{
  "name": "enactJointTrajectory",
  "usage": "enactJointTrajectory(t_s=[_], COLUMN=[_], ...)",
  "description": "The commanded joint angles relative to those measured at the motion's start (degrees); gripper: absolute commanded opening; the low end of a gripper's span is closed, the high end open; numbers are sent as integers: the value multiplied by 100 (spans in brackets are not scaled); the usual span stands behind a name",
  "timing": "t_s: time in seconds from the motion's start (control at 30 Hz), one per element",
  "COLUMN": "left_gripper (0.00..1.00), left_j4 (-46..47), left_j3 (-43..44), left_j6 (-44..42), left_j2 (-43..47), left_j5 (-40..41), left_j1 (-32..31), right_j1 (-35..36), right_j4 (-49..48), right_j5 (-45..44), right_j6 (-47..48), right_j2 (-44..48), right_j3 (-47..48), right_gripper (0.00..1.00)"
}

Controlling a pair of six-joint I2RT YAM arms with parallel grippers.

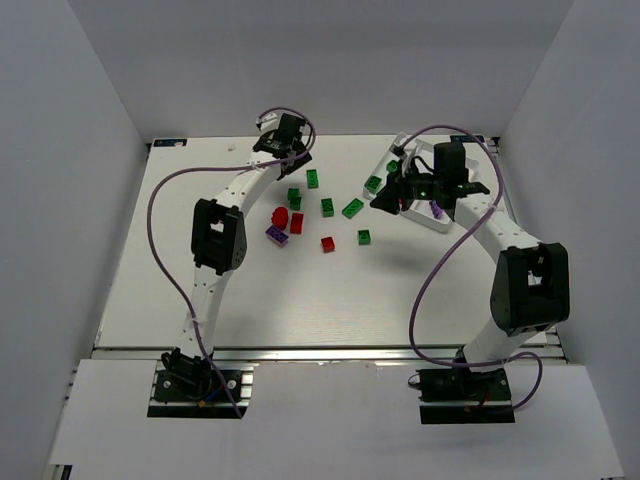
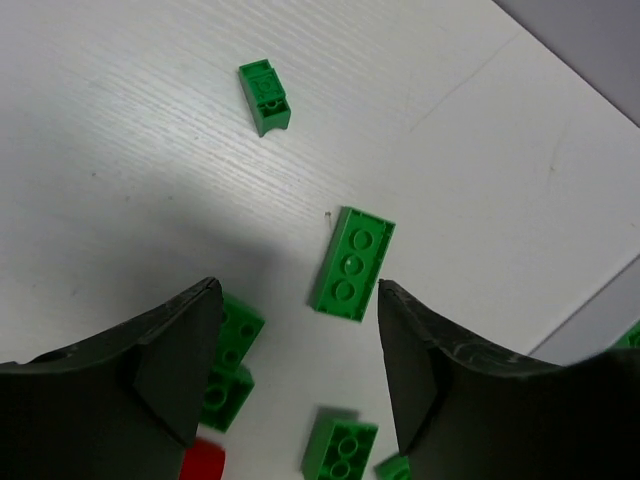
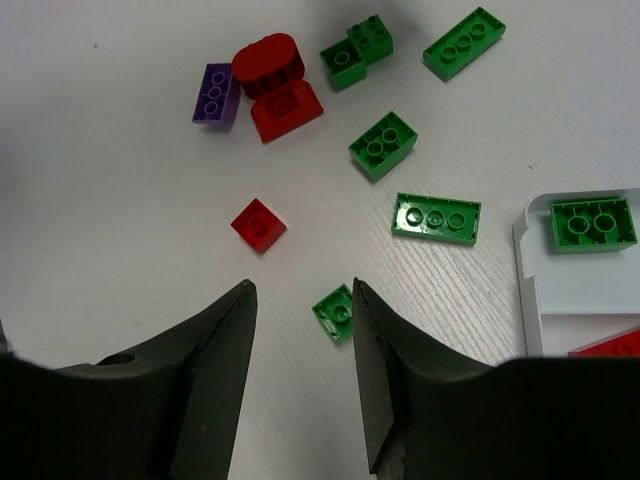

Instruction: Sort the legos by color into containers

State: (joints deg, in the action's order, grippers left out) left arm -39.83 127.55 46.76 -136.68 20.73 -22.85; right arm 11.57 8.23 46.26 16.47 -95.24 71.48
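Jaws parted over scattered legos (image 1: 297,222), tray to the right.
At far left, left gripper (image 2: 300,290) spread apart and empty above a long green brick (image 2: 352,264); red, purple and green pieces loose on the table (image 1: 300,300); right gripper (image 3: 303,285) parted, empty, near a small green brick (image 3: 334,312); white tray (image 3: 530,215) holding a wide green brick (image 3: 593,222) and a red one (image 3: 612,345).
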Motion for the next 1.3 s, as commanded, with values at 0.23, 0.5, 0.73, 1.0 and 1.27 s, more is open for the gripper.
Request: enactJointTrajectory(t_s=[0.23,0.5,0.73,1.0,1.27], left_gripper=[71,71,72,72,58], left_j4=[1100,1206,1583,1812,1918], left_j3=[410,588,806,948,1044], left_j6=[246,491,641,922,1054], left_j2=[-464,-965,-1431,-1739,-2020], left_j5=[913,836,695,476,-139], left_j1=[88,316,457,598,615], right_j1=[-85,-287,-322,-331,-331], right_j4=[-708,-981,-999,-1157,-1236], right_j5=[-12,67,111,111,155], right_j6=[-416,-636,-645,-803,-900], right_j2=[454,612,779,885,884], right_j3=[-591,-864,-1013,-1268,-1330], right_gripper=[49,49,49,48,48])
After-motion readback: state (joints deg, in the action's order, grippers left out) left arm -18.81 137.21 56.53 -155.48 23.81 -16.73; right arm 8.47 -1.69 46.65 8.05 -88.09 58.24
